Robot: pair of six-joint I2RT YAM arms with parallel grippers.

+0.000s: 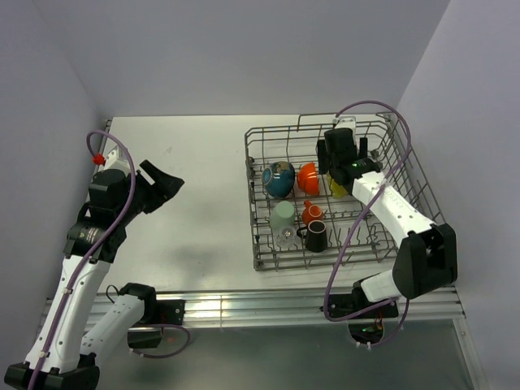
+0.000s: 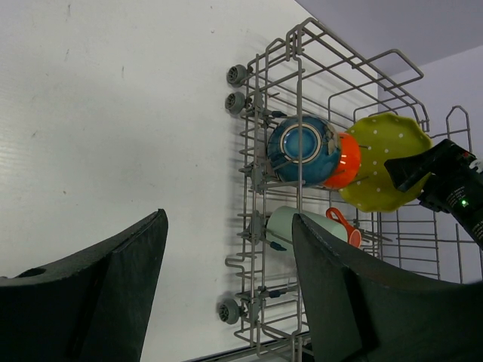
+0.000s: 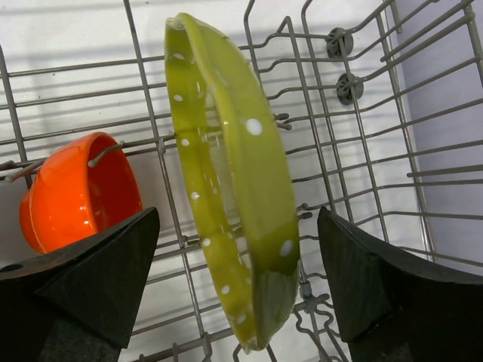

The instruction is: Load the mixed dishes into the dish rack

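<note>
Yellow-green dotted plate (image 3: 234,196) stands on edge among tines of the grey wire dish rack (image 1: 318,264), beside the orange-red bowl (image 3: 79,188). Right gripper (image 3: 235,226) straddles it, jaws wide, gripping nothing. Left gripper (image 2: 228,219) hangs wide open and empty over the white table (image 2: 113,113).

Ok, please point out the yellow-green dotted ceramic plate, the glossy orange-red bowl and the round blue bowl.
yellow-green dotted plate (image 3: 249,196), right wrist view, upright rim.
orange-red bowl (image 3: 75,196), right wrist view, curved wall.
blue bowl (image 2: 302,147), left wrist view, underside.
</note>
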